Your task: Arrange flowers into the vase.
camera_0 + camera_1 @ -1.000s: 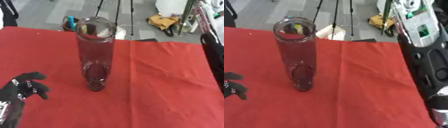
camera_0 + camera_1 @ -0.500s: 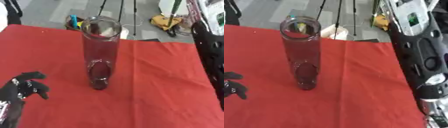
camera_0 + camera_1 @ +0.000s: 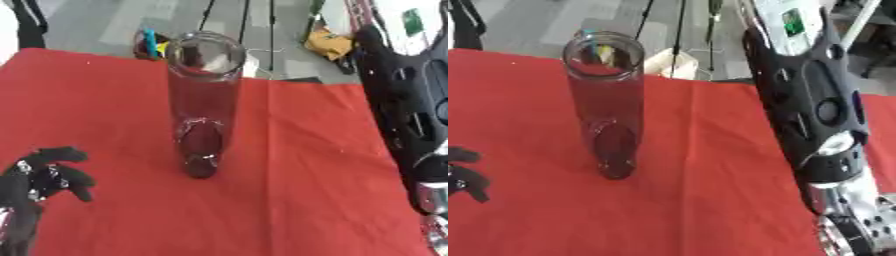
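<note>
Empty vase (image 3: 204, 105) upright on the red tabletop (image 3: 297, 190); left hand (image 3: 42, 175) curled, holding nothing; right hand's unseen. Bring stems straight down the mouth.

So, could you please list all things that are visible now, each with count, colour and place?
vase: one, clear glass, tall, upright, no flowers in it, middle of the table.
tablecloth: one, red, covers the table.
tripod legs: a few, dark, on the grey floor behind the table.
yellow thing: one, on the floor, far right.
left hand: one, black, fingers curled, holds nothing, lower left, apart from the vase.
right arm: one, black and silver, along the right edge; its hand does not show.
</note>
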